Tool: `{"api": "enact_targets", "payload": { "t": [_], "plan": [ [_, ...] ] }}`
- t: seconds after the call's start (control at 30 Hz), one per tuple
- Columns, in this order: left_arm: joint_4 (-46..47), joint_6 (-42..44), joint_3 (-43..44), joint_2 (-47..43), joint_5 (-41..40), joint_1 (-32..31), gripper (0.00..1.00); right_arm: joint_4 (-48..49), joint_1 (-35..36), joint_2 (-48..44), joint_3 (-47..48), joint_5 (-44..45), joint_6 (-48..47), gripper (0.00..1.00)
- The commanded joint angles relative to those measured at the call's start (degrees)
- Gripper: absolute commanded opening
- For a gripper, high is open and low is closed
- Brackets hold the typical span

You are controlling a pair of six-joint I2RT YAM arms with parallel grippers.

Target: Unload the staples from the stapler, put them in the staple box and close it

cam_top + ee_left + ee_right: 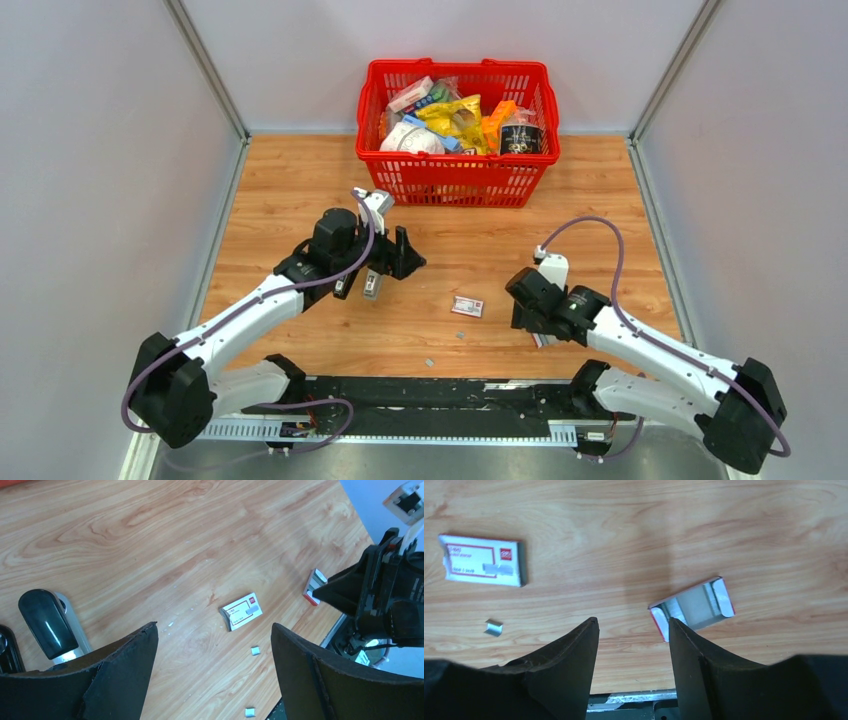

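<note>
Your left hand (212, 630) and right hand (632, 624) both gape apart, empty. The tiny silvery-grey metal staples (255, 651) lie loose at lower centre-right on the wooden surface (150, 540). They are likely light and slippery, so pinch across their sides.

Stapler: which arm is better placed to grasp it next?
Left. The stapler lies just beside the open left claw; the right claw, also open, hangs over a cardboard tray, away from the stapler.

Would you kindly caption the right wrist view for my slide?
Open right gripper over the wooden table: a box tray just ahead, a red-and-white box and a loose staple bit nearby.
</note>
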Motion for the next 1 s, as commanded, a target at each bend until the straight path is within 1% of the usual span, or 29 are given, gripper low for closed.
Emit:
{"api": "enact_targets", "payload": {
  "t": [0.0, 0.27, 0.4, 0.5, 0.7, 0.97],
  "plan": [
    [4.24, -0.58, -1.37, -1.82, 1.91, 0.03, 0.9, -3.48, -4.15, -2.4, -1.14, 5.78, 8.38, 0.57],
    [5.84, -1.28, -2.34, -2.44, 4.72, 0.03, 0.9, -3.58, -20.5, -6.0, -3.25, 5.51, 11.99, 0.56],
    [6.11, -1.37, -2.86, -3.23, 5.33, 0.03, 0.9, -3.66, -28.67, -5.92, -3.69, 6.05, 12.52, 0.56],
    [6.46, -1.46, -3.39, -3.84, 5.6, -0.06, 0.9, -3.57, -32.9, -6.18, -4.3, 6.05, 12.52, 0.56],
    [7.24, -1.98, -3.92, -4.02, 7.09, 0.03, 0.9, -3.14, -35.11, -4.6, -5.97, 6.49, 16.12, 0.56],
    [7.77, -2.25, -4.01, -3.85, 8.5, 0.03, 0.9, -0.33, -35.02, -1.52, -8.78, 1.75, 19.28, 0.54]
  ]
}}
